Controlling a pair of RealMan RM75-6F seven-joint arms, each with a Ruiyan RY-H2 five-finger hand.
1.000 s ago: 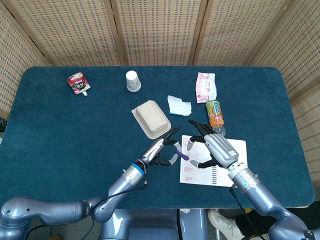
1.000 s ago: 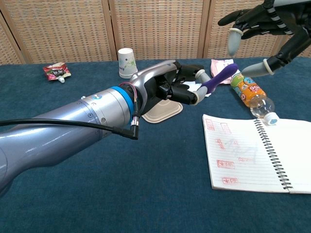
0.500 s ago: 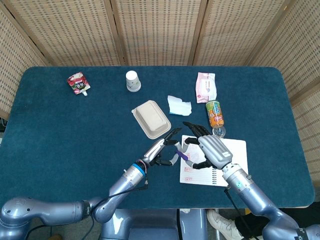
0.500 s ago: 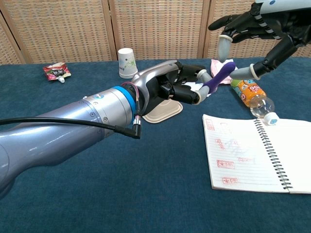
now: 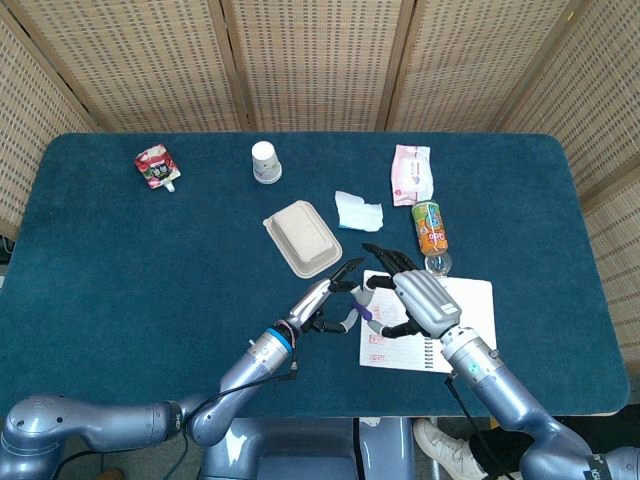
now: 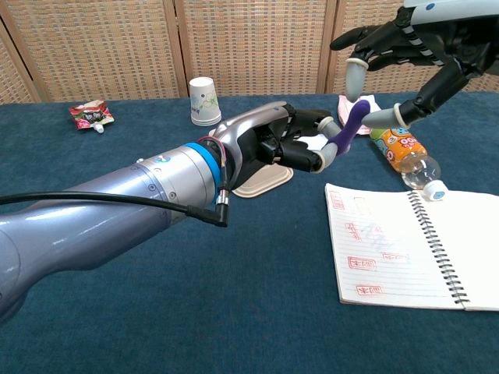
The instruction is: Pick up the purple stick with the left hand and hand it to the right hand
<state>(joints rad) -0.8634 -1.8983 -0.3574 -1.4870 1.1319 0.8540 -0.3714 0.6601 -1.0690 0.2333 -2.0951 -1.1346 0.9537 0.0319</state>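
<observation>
My left hand (image 6: 269, 145) pinches the lower end of the purple stick (image 6: 348, 125) and holds it above the table, with its free end pointing up and to the right. From the upper right, my right hand (image 6: 409, 43) comes in with its fingers spread. One fingertip (image 6: 355, 79) hangs just above the stick's tip and the thumb tip (image 6: 380, 118) sits right beside it, not closed on it. In the head view the left hand (image 5: 322, 298) and right hand (image 5: 418, 300) meet over the notebook's left edge, with a short piece of the stick (image 5: 366, 313) showing between them.
An open spiral notebook (image 6: 398, 249) lies under the right hand, and an orange drink bottle (image 6: 404, 150) lies just behind it. Farther back are a beige lidded tray (image 5: 302, 238), a white tissue (image 5: 358, 211), a pink wipes pack (image 5: 412, 173), a paper cup (image 5: 265, 161) and a red pouch (image 5: 156, 167).
My right hand has moved left toward the stick, and its fingers now bracket the tip. The left hand has tilted the stick a little more upright.
</observation>
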